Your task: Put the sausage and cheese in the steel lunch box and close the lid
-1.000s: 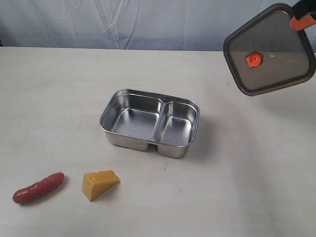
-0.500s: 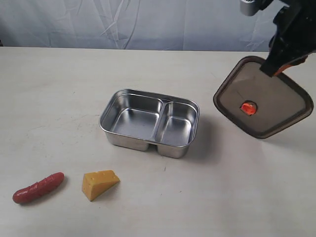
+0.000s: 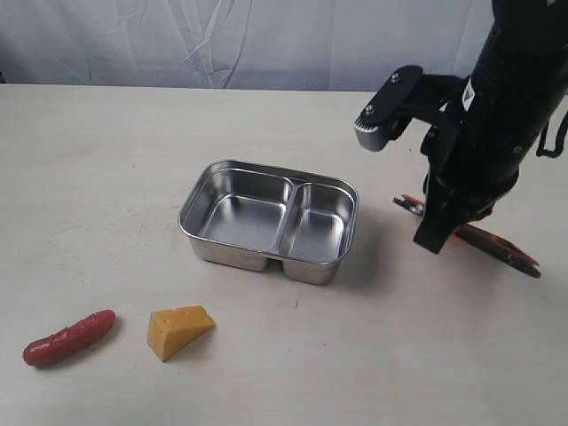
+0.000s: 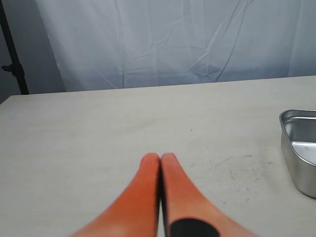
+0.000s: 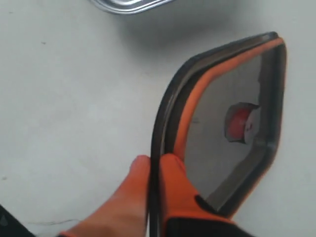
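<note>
Your right hand [image 5: 154, 160] was pinched tight on the rim of the lid [image 5: 222, 123], its orange fingers closed on the dark edge and the orange seal beneath it. The lid hung low and tilted to the right of the steel lunch box [image 3: 271, 222], apart from it and seen almost edge-on in the exterior view. With the black right arm [image 3: 497, 115] in front, it could not be told whether the lid's lower edge was touching the surface [image 3: 106, 160]. Your left hand [image 4: 160, 157] held nothing, fingers pressed together over bare surface, with only a corner of the box at the margin of its camera.

The box stood uncovered in the middle, its long axis running across the exterior view, large compartment to the left and small to the right, both empty. The sausage [image 3: 69, 338] and the cheese [image 3: 180, 330] lay in front of it toward the left, well apart from your right hand, which was to the right of the box. The sausage was farthest left, its long axis slanting up toward the box. The cheese sat near its right end, not touching it.

Both pieces lay on the left arm's side, so your left hand looked the better placed to pick them up, and its fingers would likely need to close across the sausage's slant rather than along it.

The surface was pale and matte, faintly scuffed. A wrinkled blue-grey backdrop cloth [image 3: 222, 40] closed off the room behind it.
</note>
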`<control>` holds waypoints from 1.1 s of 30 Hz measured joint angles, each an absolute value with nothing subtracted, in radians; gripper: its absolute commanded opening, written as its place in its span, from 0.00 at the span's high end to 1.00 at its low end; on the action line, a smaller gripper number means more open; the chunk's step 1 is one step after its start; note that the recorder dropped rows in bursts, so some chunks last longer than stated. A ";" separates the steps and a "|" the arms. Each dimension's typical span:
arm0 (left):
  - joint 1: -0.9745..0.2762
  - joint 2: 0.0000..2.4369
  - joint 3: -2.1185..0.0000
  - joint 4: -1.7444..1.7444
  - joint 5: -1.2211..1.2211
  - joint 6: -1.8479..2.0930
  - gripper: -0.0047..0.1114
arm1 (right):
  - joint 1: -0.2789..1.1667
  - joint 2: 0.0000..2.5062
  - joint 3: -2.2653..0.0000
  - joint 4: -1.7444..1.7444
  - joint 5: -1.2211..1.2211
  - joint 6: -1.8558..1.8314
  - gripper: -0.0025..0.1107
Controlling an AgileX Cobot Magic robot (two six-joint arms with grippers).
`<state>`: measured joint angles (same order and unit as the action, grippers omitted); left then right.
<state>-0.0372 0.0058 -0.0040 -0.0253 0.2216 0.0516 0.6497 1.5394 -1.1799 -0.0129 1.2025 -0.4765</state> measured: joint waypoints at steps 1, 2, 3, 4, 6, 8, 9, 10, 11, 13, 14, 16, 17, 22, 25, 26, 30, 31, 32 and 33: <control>-0.037 0.006 -0.004 -0.025 0.222 0.052 0.96 | 0.660 1.539 -1.165 -0.007 1.195 -0.476 0.99; -0.037 0.006 -0.004 -0.025 0.222 0.052 0.96 | 0.672 1.539 -1.148 0.000 1.185 -0.474 0.99; -0.037 0.006 -0.004 -0.023 0.222 0.052 0.96 | 0.684 1.539 -1.132 0.000 1.175 -0.474 0.99; -0.037 0.006 -0.004 -0.023 0.222 0.052 0.96 | 0.696 1.541 -1.116 0.005 1.162 -0.474 0.99; -0.037 0.006 -0.004 -0.021 0.222 0.052 0.96 | 0.717 1.548 -1.089 0.013 1.138 -0.472 0.99; -0.037 0.006 -0.004 -0.021 0.222 0.052 0.96 | 0.741 1.563 -1.064 0.025 1.112 -0.470 0.99; -0.037 0.006 -0.004 -0.021 0.222 0.052 0.96 | 0.751 1.573 -1.056 0.032 1.100 -0.470 0.99; -0.037 0.006 -0.004 -0.021 0.222 0.052 0.96 | 0.764 1.585 -1.049 0.043 1.091 -0.468 0.99; -0.037 0.006 -0.004 -0.021 0.222 0.052 0.96 | 0.772 1.598 -1.044 0.048 1.083 -0.468 0.99; -0.037 0.006 -0.004 -0.021 0.222 0.052 0.96 | 0.793 1.627 -1.037 0.060 1.074 -0.468 0.99; -0.037 0.006 -0.004 -0.021 0.222 0.052 0.96 | 0.801 1.640 -1.037 0.062 1.074 -0.468 0.99; -0.037 0.006 -0.004 -0.021 0.222 0.052 0.96 | 0.819 1.673 -1.037 0.066 1.069 -0.468 0.99; -0.037 0.006 -0.004 -0.021 0.222 0.052 0.96 | 0.825 1.686 -1.037 0.066 1.070 -0.468 0.99; -0.037 0.006 -0.004 -0.021 0.222 0.052 0.96 | 0.839 1.756 -1.037 0.062 1.058 -0.472 0.99; -0.037 0.004 -0.004 -0.021 0.222 0.052 0.96 | 0.840 1.781 -1.037 0.057 1.038 -0.472 0.96; -0.037 0.004 -0.004 -0.021 0.222 0.052 0.96 | 0.841 1.790 -1.037 0.055 1.031 -0.474 0.92; -0.037 0.004 -0.004 -0.021 0.222 0.052 0.96 | 0.841 1.799 -1.037 0.055 1.026 -0.481 0.67; -0.037 0.004 -0.004 -0.021 0.222 0.052 0.96 | 0.841 1.799 -1.037 0.055 1.023 -0.485 0.64; -0.037 0.004 -0.004 -0.021 0.222 0.052 0.96 | 0.841 1.799 -1.037 0.055 1.023 -0.486 0.62; -0.037 0.004 -0.004 -0.021 0.222 0.052 0.96 | 0.841 1.799 -1.037 0.055 1.022 -0.489 0.62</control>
<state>-0.0372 0.0042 -0.0040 -0.0213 0.2216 0.0516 0.8414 1.7987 -1.0372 0.0549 1.0218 -0.4890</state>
